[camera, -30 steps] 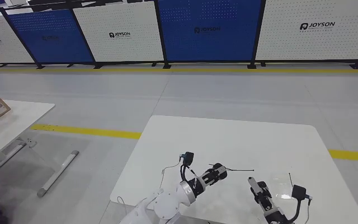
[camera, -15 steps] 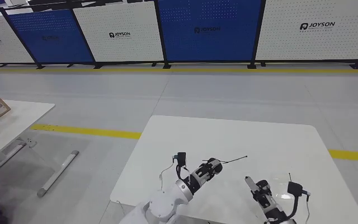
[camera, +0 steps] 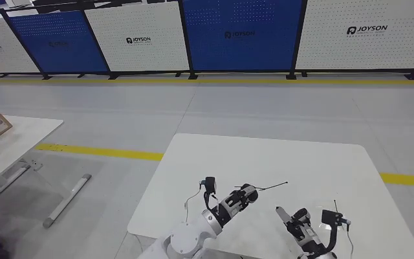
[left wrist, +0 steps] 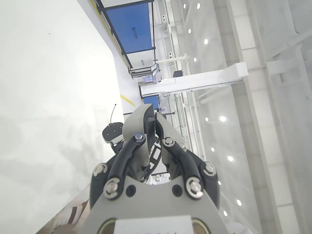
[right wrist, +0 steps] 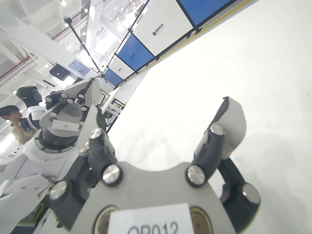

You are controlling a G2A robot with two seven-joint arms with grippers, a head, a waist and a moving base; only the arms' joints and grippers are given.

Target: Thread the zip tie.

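The left gripper (camera: 249,192) is clamped on one end of the zip tie (camera: 272,186), over the middle of the tabletop (camera: 272,149). The tie's free length is raised off the surface and points toward the right edge. The right gripper (camera: 281,212) sits just beside it, on the right-edge side. Its fingers are spread wide and hold nothing.

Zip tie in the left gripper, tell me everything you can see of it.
The zip tie is a thin, black, plastic-looking strap, bent, with a small blocky head at its free end. The left gripper pinches its other end with shut fingers, holding it off the white table. Nothing else touches it.
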